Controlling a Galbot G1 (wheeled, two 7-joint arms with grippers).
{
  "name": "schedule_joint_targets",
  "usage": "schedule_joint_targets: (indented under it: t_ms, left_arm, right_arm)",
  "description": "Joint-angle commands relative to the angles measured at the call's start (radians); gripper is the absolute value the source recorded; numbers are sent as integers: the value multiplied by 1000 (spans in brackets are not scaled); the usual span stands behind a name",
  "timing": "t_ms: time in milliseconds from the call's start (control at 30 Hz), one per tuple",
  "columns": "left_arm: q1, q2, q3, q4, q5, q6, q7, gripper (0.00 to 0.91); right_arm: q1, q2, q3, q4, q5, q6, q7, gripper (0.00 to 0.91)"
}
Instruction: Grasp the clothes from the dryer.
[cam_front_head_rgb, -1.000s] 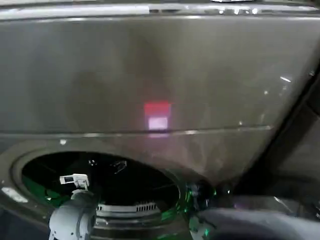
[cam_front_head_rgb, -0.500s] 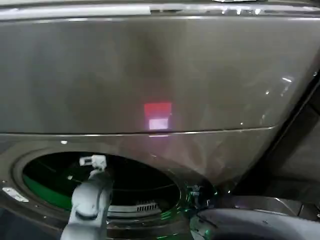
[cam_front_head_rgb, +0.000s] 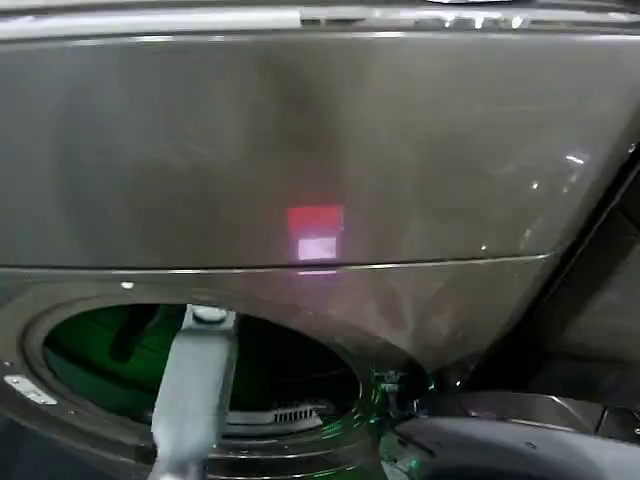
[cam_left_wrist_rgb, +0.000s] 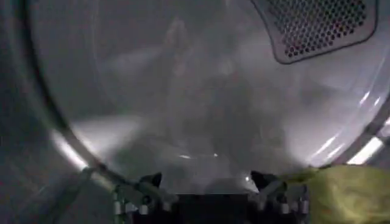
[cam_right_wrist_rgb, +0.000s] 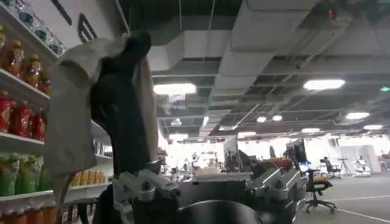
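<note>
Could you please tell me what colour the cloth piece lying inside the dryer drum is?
Yellow-green; the cloth shows best in the left wrist view, beside the left gripper.

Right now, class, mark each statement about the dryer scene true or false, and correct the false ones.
1. The left arm reaches into the drum mouth of the dryer. True.
2. The left gripper is shut on the yellow-green cloth. False: it is open, and the cloth lies off to one side, not between the jaws.
3. A red light glows on the dryer's front. True.
4. The pale cloth lies inside the drum. False: it hangs out in the room, in front of shelves of bottles.
</note>
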Motion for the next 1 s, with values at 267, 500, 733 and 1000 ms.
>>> schedule_joint_targets:
  t_ms: [267, 500, 733, 1000]
  left_arm:
    - [-171, 3, -69, 165, 1241, -319, 750, 907]
    - [-209, 24, -95, 185, 1328, -469, 839, 907]
    - [-219, 31, -94, 197, 1319, -500, 866, 907]
    - [-225, 32, -88, 229, 1239, -568, 942, 907]
  right_arm:
    - [6, 8, -14, 11, -2, 1, -2, 907]
    - [5, 10, -17, 14, -3, 4, -4, 907]
    - [16, 17, -37, 24, -5, 8, -7, 907]
    - [18, 26, -45, 26, -13, 15, -9, 907]
